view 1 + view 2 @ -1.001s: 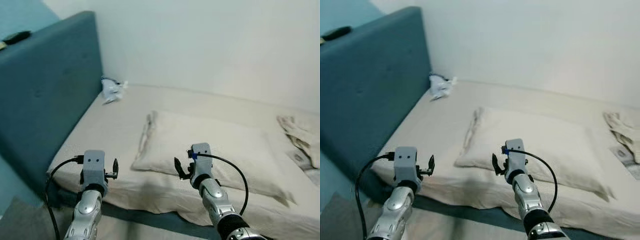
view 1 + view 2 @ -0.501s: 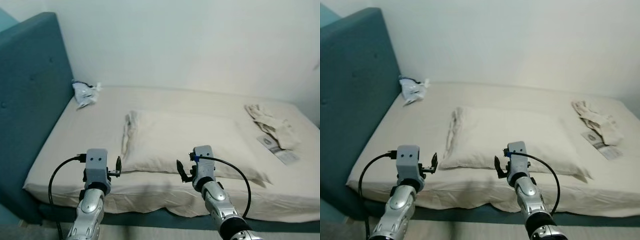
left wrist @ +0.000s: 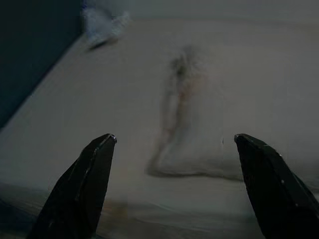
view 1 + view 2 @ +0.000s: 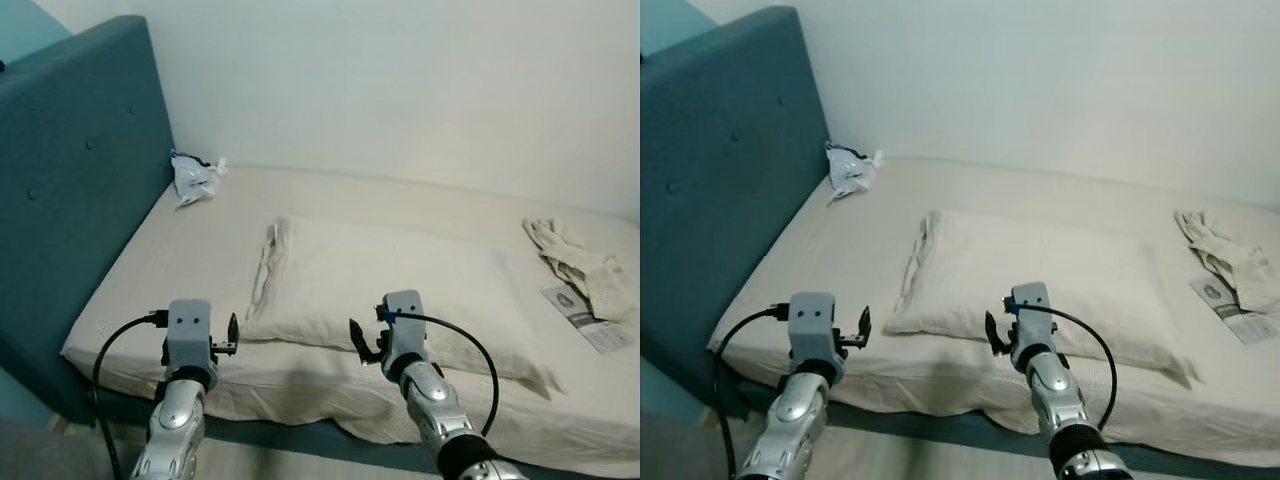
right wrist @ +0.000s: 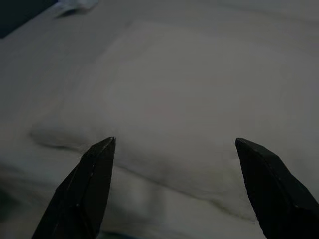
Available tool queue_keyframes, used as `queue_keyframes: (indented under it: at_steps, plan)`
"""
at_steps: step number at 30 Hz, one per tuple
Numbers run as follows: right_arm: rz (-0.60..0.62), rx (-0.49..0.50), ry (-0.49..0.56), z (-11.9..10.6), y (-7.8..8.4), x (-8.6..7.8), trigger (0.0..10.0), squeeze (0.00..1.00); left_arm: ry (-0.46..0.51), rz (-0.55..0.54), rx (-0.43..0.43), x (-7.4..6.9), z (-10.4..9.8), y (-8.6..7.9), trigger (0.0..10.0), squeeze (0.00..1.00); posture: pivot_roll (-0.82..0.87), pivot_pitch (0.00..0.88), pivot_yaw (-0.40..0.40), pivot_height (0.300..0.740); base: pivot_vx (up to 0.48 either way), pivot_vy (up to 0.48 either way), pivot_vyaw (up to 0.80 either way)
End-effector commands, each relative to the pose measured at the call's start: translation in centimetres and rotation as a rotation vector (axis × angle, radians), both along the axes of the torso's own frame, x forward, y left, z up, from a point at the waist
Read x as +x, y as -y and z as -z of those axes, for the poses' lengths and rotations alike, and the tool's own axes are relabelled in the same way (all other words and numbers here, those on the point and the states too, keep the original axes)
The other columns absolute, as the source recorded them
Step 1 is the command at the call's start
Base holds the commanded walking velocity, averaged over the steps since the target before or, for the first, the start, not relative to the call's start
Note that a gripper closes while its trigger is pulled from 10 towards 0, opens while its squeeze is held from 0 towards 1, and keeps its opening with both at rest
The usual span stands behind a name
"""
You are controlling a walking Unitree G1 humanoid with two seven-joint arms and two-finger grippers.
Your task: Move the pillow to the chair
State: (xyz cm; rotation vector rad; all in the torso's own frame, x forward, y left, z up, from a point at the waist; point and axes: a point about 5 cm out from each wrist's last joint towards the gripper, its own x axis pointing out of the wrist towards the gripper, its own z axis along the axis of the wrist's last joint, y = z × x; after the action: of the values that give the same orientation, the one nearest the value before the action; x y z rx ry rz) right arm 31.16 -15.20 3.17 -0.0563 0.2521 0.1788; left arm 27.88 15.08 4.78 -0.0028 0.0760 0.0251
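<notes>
Pillow (image 4: 385,290) is your landmark: it lies flat in the middle of the bed (image 4: 200,250), cream against a cream sheet, with its crumpled open end turned toward the teal headboard (image 4: 75,190). You see nothing resting on top of it, and neither gripper touches it.

Your left gripper (image 4: 228,338) hovers just off the pillow's near corner on the headboard side, above the bed's front edge. In the left wrist view its fingers (image 3: 82,186) stand wide apart, with that rumpled pillow end showing between them. They hold nothing.

Your right gripper (image 4: 357,341) hovers at the pillow's near long edge, roughly at its middle, well above the sheet. In the right wrist view its fingers (image 5: 87,189) are likewise spread wide and empty, and the pillow's broad face lies beyond them. A black cable loops from each wrist back along the silver arm.

Beyond the pillow, at the corner where the headboard meets the white wall, you can see a crumpled plastic bag (image 4: 193,176). On the far side of the pillow from the headboard, a bunched pale cloth (image 4: 575,262) lies on the sheet, and just beside it, nearer to you, sits a flat printed packet (image 4: 590,320); its label is too small to read. Below the pillow's near edge, the sheet hangs over the bed's dark teal base.
</notes>
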Motion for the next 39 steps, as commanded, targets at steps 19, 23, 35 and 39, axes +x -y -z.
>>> queue_keyframes:
  at_steps: [19,23,35,39]
  plan:
    - [-0.086,0.040,0.122,-4.3,-1.5,3.2,10.0,0.00,-0.014,-0.015,0.021,1.4,-0.1,-0.7,10.0,0.00,0.04,0.000,-0.065,0.740,0.000,0.000,0.00]
    - [-0.103,0.041,0.109,-4.0,-1.8,3.0,10.0,0.00,-0.013,-0.041,0.044,1.4,-0.1,-1.2,10.0,0.00,0.04,0.000,-0.065,0.740,0.000,0.000,0.00]
    - [-0.111,0.024,0.159,-5.2,-2.6,3.8,10.0,0.00,-0.032,-0.283,0.231,4.8,-3.1,-7.2,10.0,0.00,0.06,0.000,-0.068,0.740,0.000,0.000,0.00]
    - [-0.073,0.104,0.314,-8.2,-2.7,4.9,10.0,0.00,0.089,-0.282,0.124,5.4,-4.9,-7.5,10.0,0.00,0.05,0.000,-0.057,0.740,0.000,0.000,0.00]
